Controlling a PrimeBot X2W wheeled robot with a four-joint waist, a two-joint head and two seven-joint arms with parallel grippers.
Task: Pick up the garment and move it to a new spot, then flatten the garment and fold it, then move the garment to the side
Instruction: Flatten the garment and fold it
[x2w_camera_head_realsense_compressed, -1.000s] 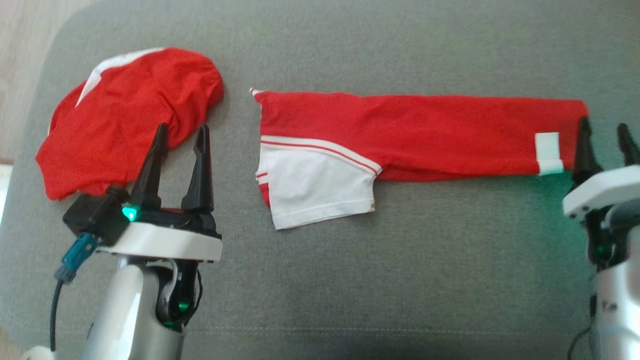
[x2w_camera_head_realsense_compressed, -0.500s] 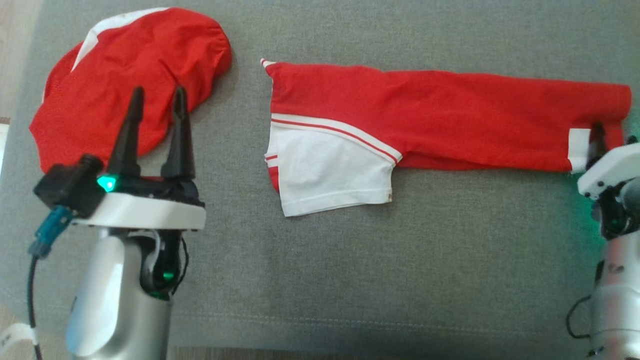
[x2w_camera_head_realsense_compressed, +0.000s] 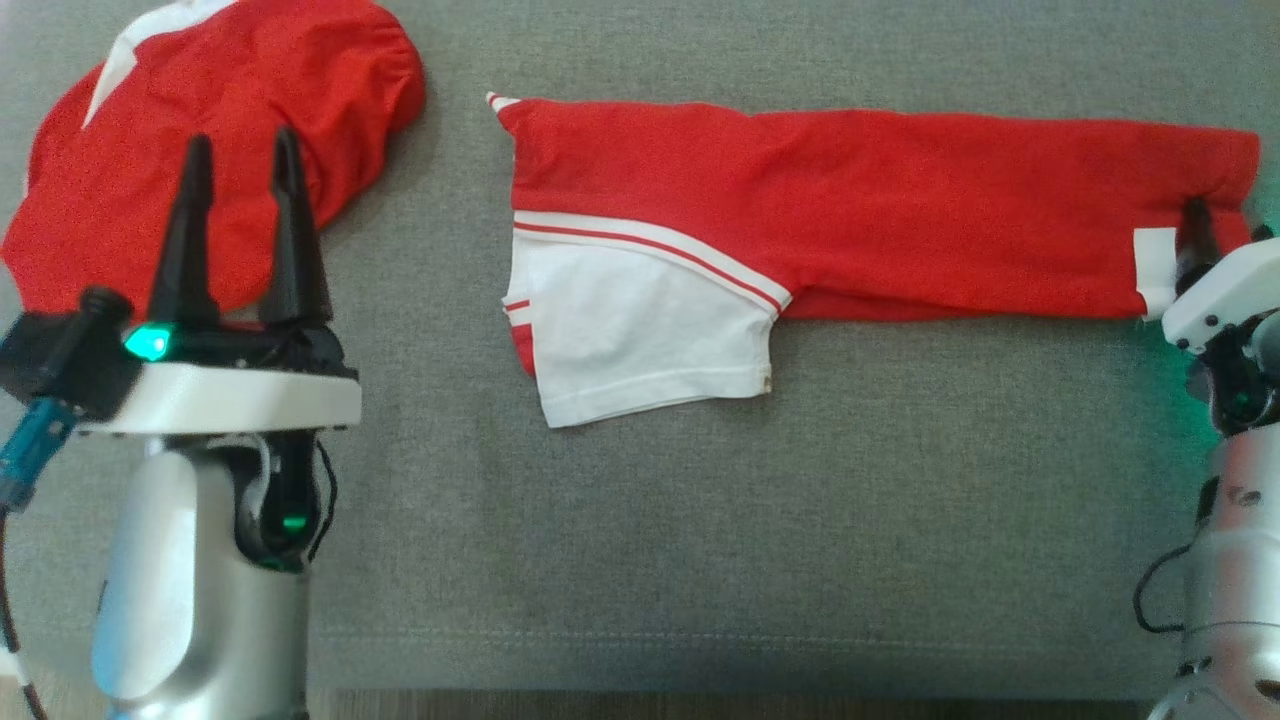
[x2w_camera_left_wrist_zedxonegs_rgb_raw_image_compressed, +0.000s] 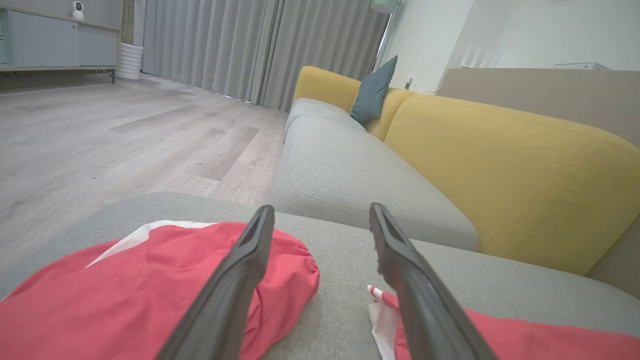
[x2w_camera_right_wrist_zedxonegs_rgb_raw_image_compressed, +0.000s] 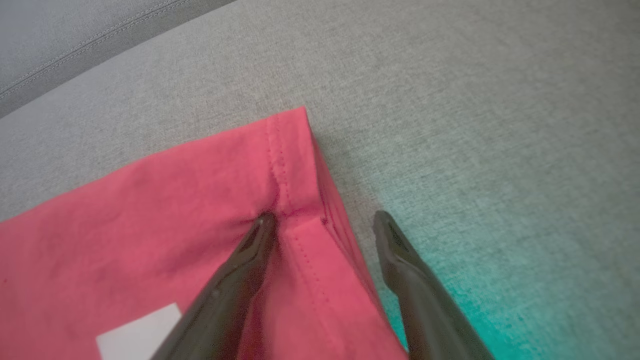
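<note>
Crumpled red cloth (x2w_camera_head_realsense_compressed: 230, 90) beneath wide left pincer (x2w_camera_head_realsense_compressed: 241, 140); right pincer (x2w_camera_right_wrist_zedxonegs_rgb_raw_image_compressed: 325, 217) wide, straddling garment (x2w_camera_head_realsense_compressed: 850, 200) hem.

On cushion (x2w_camera_head_realsense_compressed: 800, 550): garment (x2w_camera_head_realsense_compressed: 900, 200) stretched across; bunched cloth (x2w_camera_head_realsense_compressed: 300, 70) left of it; right claw (x2w_camera_right_wrist_zedxonegs_rgb_raw_image_compressed: 325, 216) at right end.

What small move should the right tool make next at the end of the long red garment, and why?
Probably close the right tool. Its jaws stand open astride the hem of the red garment: one finger presses on the cloth, the other is over the grey cushion beyond the edge. Closing should pinch that end.
</note>
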